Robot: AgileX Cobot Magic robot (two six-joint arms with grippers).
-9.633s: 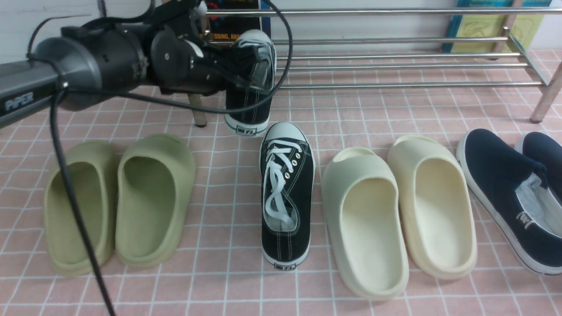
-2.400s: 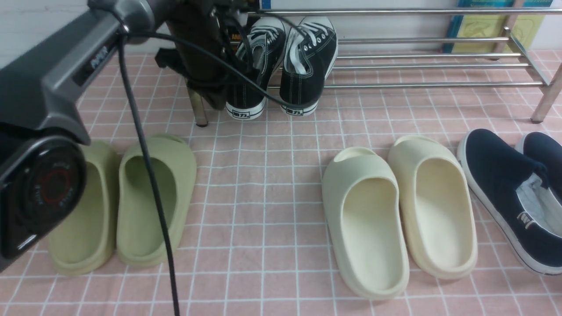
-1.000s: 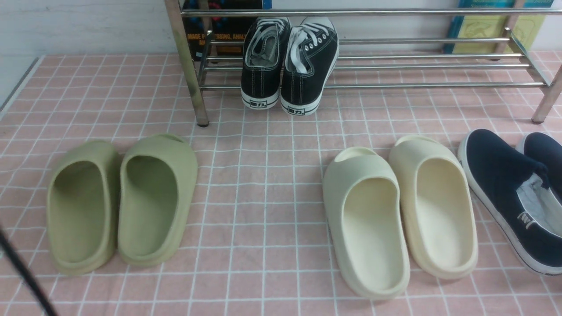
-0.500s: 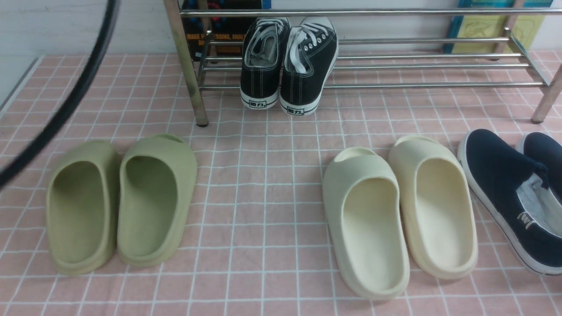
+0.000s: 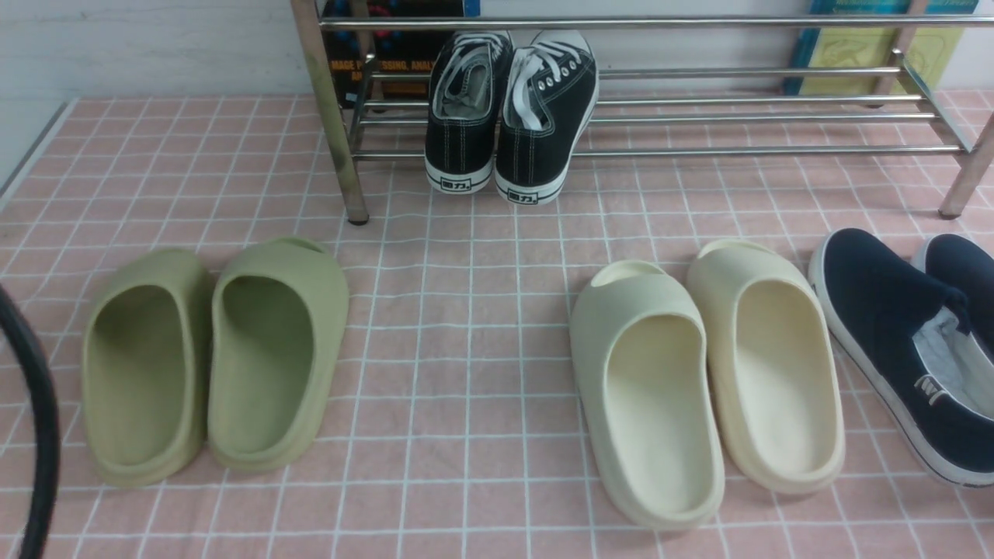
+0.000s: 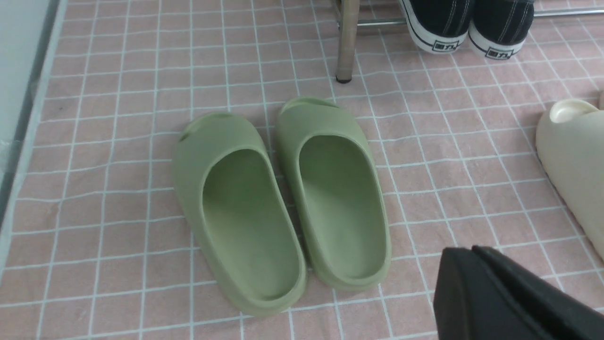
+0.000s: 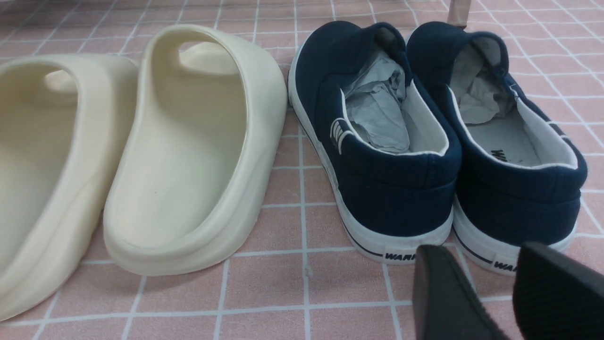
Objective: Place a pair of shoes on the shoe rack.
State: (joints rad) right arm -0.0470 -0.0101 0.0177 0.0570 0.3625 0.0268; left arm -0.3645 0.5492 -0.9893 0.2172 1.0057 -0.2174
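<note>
Both black sneakers (image 5: 509, 116) sit side by side on the shoe rack (image 5: 738, 116), heels outward (toes tilted up). Left tool (image 6: 472, 255) is closed and empty; right tool (image 7: 490, 283) stands parted near the navy slip-ons (image 7: 439, 141).

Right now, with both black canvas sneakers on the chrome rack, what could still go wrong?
1. The black canvas sneakers rest tilted on the chrome tube rack, heels overhanging its front bar; a nudge could slide them off.
2. A black cable arcs beside the green foam slides and could snag them.
</note>
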